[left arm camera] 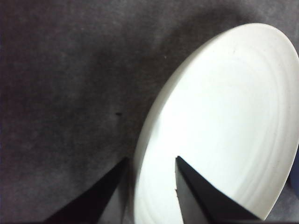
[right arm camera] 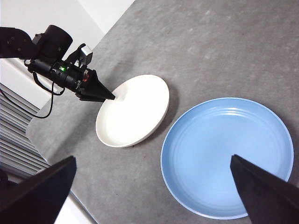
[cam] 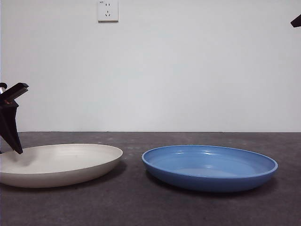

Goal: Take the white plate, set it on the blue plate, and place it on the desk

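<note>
White plate (cam: 59,162) flat on the desk (cam: 141,207), at 9 o'clock of the blue plate (cam: 209,167), apart. Left gripper (left arm camera: 152,163) straddling its rim, jaws parted, gripping nothing (likely lined up to pinch). Matte cream, faintly ringed; blue one glossy. Right gripper (right arm camera: 149,186) high above, wide open.

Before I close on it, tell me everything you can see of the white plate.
The white plate is wide, shallow and round, off-white and matte, with faint concentric rings inside. It looks empty and undamaged. It lies flat and right way up on the desk, beside the blue plate, with a gap between them. The left gripper is at its outer rim, away from the blue plate, jaws open, one outside the rim and one over the inside. Whether they touch it cannot be told.
</note>
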Tool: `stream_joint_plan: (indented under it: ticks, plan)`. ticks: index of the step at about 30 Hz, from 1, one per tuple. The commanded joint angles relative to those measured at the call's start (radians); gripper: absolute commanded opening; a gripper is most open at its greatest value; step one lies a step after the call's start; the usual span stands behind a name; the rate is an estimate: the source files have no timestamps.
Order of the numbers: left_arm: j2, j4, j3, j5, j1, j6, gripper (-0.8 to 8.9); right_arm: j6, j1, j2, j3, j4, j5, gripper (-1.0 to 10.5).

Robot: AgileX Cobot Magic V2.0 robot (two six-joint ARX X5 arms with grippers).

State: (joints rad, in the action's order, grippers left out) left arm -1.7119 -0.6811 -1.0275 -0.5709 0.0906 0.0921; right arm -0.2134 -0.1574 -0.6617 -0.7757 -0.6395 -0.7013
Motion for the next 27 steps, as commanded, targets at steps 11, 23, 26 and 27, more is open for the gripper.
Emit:
stream_joint_plan:
  ticks: [11,23,26,27]
  plan:
    - [-0.034,0.031,-0.019,0.019,0.0,-0.006,0.12,-0.003,-0.004,-0.003,-0.018,0.018,0.002,6.0]
    - [-0.033,-0.161,-0.209,0.019,-0.067,-0.002,0.15,-0.014,-0.004,-0.002,-0.059,-0.021,0.1,6.0]
    - [-0.033,-0.209,-0.28,0.019,-0.13,0.007,0.15,-0.006,-0.003,-0.001,-0.103,-0.073,0.132,6.0]
    - [-0.033,-0.221,-0.303,0.02,-0.156,0.015,0.15,0.002,-0.003,-0.001,-0.121,-0.096,0.14,6.0]
